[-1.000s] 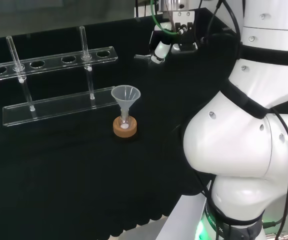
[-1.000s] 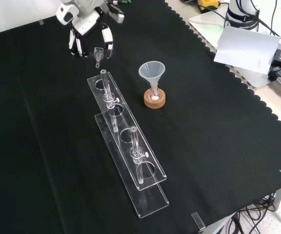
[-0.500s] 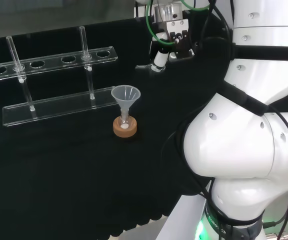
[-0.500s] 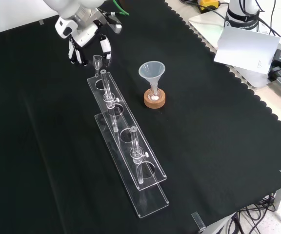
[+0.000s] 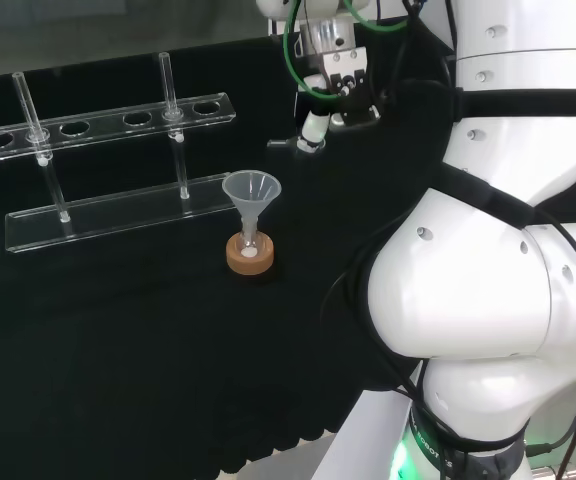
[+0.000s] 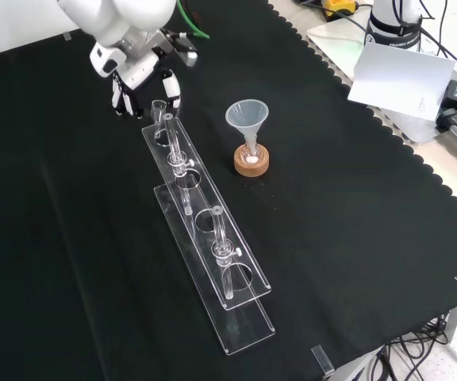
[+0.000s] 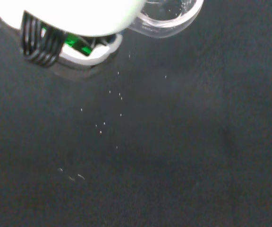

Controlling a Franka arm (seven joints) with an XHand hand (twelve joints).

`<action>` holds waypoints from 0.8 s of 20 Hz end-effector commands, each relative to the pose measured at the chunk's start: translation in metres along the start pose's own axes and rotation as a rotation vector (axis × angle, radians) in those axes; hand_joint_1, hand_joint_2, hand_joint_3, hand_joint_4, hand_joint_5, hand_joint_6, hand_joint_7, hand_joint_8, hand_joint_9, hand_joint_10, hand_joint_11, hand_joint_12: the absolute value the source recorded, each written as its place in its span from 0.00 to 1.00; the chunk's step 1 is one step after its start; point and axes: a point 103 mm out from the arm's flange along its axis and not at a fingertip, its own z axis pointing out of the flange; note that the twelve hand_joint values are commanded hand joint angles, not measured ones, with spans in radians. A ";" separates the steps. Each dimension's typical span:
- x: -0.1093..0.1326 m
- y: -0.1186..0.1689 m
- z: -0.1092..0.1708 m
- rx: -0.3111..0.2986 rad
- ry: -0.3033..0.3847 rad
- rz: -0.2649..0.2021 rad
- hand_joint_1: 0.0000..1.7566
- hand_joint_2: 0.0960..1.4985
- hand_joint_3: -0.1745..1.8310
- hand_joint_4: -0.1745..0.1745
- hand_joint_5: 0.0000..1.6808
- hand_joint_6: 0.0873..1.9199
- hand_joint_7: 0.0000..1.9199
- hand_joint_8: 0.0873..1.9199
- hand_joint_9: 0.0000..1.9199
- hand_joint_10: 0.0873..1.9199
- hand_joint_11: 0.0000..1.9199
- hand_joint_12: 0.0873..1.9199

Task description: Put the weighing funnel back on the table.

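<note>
The robot hand [image 6: 143, 70] hangs over the far part of the black-clothed surface [image 6: 355, 206], at the upper left of the front view. Its fingers [image 6: 169, 84] point down and curl inward, pinching the small clear weighing funnel [image 6: 159, 108] between their tips. The weighing funnel is just off the far end of the clear acrylic test tube rack [image 6: 205, 238]; I cannot tell whether it touches the cloth. In the wrist view its glass rim [image 7: 166, 21] shows right beside a white part of the robot hand. Two clear support posts [image 6: 221, 232] stand in the rack. To the rack's right in the front view, the funnel [image 6: 248, 115] stands mouth up with its stem in a small flask on a cork ring [image 6: 251, 164], well apart from the robot hand.
</note>
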 end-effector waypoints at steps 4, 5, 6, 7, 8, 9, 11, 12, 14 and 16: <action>0.007 0.026 0.024 0.023 -0.023 -0.006 0.64 0.34 0.52 1.00 0.72 0.45 0.25 0.34 0.43 0.19 0.38 0.55; 0.009 0.028 0.025 0.027 -0.027 -0.006 0.64 0.34 0.52 1.00 0.72 0.45 0.25 0.34 0.43 0.19 0.38 0.55; 0.009 0.029 0.026 0.033 -0.027 -0.007 0.64 0.34 0.52 1.00 0.72 0.45 0.25 0.34 0.43 0.19 0.38 0.55; 0.010 0.031 0.027 0.036 -0.032 -0.006 0.64 0.34 0.52 1.00 0.72 0.45 0.25 0.34 0.43 0.19 0.38 0.55; 0.010 0.032 0.028 0.037 -0.030 -0.005 0.64 0.34 0.52 1.00 0.72 0.45 0.25 0.34 0.43 0.19 0.38 0.55; 0.010 0.033 0.029 0.040 -0.030 -0.002 0.64 0.34 0.52 1.00 0.72 0.45 0.25 0.34 0.43 0.19 0.38 0.55; 0.010 0.034 0.031 0.044 -0.029 -0.001 0.64 0.34 0.52 1.00 0.72 0.45 0.25 0.34 0.43 0.19 0.38 0.55; 0.010 0.034 0.032 0.045 -0.029 -0.001 0.64 0.34 0.53 1.00 0.72 0.45 0.25 0.34 0.43 0.19 0.38 0.55; 0.010 0.035 0.034 0.047 -0.028 -0.001 0.64 0.34 0.53 1.00 0.72 0.45 0.25 0.34 0.43 0.19 0.38 0.55; 0.010 0.036 0.036 0.049 -0.030 -0.001 0.64 0.34 0.53 1.00 0.72 0.45 0.25 0.34 0.43 0.19 0.38 0.55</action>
